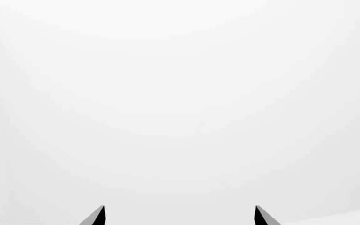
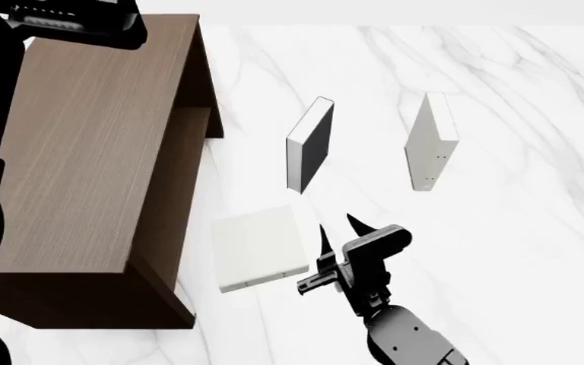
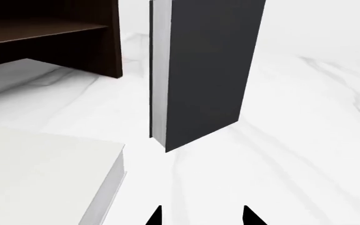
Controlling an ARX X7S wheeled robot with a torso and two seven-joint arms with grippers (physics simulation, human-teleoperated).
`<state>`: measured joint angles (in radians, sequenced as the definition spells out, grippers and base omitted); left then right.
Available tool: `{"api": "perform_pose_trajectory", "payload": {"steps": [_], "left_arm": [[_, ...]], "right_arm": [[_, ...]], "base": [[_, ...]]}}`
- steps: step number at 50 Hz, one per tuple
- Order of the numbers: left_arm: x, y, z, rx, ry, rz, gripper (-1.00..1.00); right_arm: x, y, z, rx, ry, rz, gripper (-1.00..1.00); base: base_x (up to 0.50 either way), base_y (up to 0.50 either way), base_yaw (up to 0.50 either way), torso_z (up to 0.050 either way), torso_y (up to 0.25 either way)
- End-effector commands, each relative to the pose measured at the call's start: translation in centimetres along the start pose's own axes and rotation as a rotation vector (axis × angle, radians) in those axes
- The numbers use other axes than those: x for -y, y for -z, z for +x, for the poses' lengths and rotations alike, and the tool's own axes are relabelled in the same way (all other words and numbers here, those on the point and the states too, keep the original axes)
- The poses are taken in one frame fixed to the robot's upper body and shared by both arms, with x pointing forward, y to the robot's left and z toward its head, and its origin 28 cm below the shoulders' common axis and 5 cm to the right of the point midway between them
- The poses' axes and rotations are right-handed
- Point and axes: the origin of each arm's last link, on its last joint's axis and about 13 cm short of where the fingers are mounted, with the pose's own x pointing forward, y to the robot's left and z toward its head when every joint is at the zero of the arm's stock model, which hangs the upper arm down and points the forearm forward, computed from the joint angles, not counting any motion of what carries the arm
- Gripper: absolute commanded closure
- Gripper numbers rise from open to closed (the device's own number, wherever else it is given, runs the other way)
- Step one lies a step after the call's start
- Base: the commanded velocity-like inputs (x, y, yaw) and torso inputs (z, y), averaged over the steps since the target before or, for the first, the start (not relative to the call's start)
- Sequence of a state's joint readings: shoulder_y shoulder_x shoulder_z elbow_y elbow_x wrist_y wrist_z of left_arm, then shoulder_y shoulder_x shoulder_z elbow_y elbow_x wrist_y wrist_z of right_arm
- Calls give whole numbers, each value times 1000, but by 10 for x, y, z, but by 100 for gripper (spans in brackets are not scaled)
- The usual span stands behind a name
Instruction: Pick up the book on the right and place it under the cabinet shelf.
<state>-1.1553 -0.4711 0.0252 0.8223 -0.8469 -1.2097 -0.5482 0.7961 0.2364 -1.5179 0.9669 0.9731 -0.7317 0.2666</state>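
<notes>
The book on the right [image 2: 431,141] is pale grey with tiny dark dots and stands upright on the marble floor, well right of the dark brown cabinet [image 2: 89,167]. It is out of the right wrist view. My right gripper [image 2: 338,226] is open and empty, low over the floor, about a book's width near-left of that book. In the right wrist view the gripper [image 3: 202,213] faces the black book [image 3: 205,70]. The cabinet's open side and inner shelf board [image 3: 42,28] show behind it. My left gripper [image 1: 179,211] is open and empty and sees only blank white.
A black-covered book [image 2: 310,144] stands upright between the cabinet and the right book. Another pale book [image 2: 259,247] lies flat by the cabinet's foot, just left of my right gripper; it also shows in the right wrist view [image 3: 42,178]. My left arm [image 2: 69,19] is above the cabinet's far end.
</notes>
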Motion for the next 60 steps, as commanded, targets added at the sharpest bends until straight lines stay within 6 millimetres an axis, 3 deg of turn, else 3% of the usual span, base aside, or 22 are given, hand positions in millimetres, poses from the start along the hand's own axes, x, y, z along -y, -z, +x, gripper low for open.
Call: {"api": "perform_pose_trajectory", "payload": {"steps": [1,60], "left_arm": [[-1,0,0,-1,-1,4,-100],[-5,-5,-1,20,-7,-10,-100]], "right_arm": [[0,26,-15,-214,150,-25,-100],[-58,12,-27,-217,-101,9,-100]], "base": [[0,0,7,0,-12],[1,1,3,-1,-4]]}}
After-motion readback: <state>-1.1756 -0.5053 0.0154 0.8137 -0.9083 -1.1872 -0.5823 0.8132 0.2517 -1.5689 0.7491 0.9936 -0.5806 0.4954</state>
